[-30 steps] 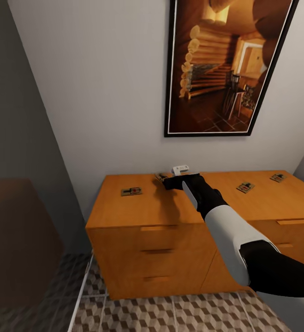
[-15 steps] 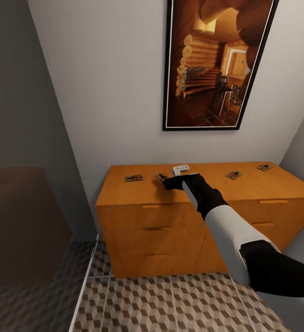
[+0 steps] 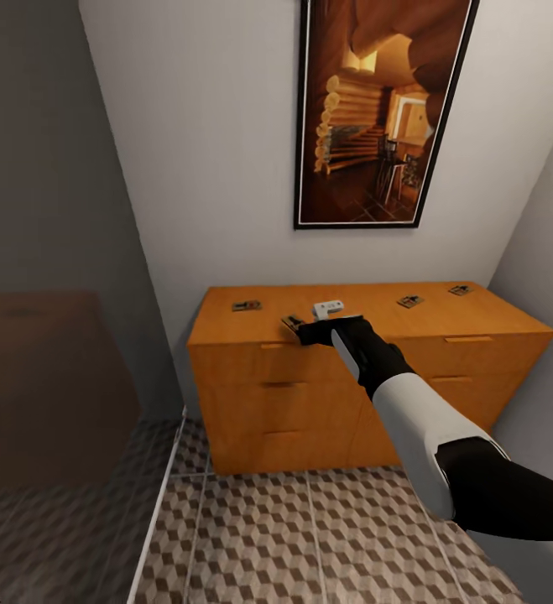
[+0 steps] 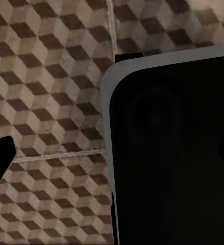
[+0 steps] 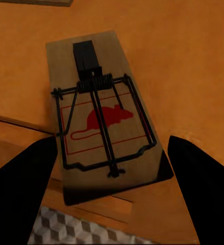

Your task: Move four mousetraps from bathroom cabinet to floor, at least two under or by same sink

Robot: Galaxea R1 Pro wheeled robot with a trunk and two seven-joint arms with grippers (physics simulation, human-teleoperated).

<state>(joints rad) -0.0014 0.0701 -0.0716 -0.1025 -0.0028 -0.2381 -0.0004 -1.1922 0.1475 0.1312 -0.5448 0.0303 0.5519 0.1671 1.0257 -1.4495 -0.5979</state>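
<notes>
The orange-brown cabinet [image 3: 310, 403] stands against the white wall. Three mousetraps lie on its top: one at the left [image 3: 246, 306] and two at the right [image 3: 409, 300] [image 3: 460, 290]. My right gripper [image 3: 301, 329] is shut on another mousetrap [image 3: 292, 322] and holds it in the air over the cabinet's front edge. In the right wrist view this mousetrap [image 5: 104, 117], with a red mouse print and a dark wire spring, sits between the two dark fingers [image 5: 25, 194] of the right gripper [image 5: 112, 148], with the cabinet [image 5: 193, 51] behind it. The bathroom floor [image 3: 310, 537] spreads in front of the cabinet.
A framed picture [image 3: 377, 117] hangs above the cabinet. A dark grey wall and a brown block [image 3: 41, 377] stand at the left, beside a darker tiled area [image 3: 58, 537] behind a white strip [image 3: 163, 495]. A grey wall [image 3: 545, 335] closes the right. The left wrist view shows floor tiles [image 4: 50, 76] and my dark body [image 4: 173, 153].
The camera has drawn back, so the cabinet looks smaller and farther off. My right gripper, with the mousetrap in it, has come from over the cabinet top to over its front edge.
</notes>
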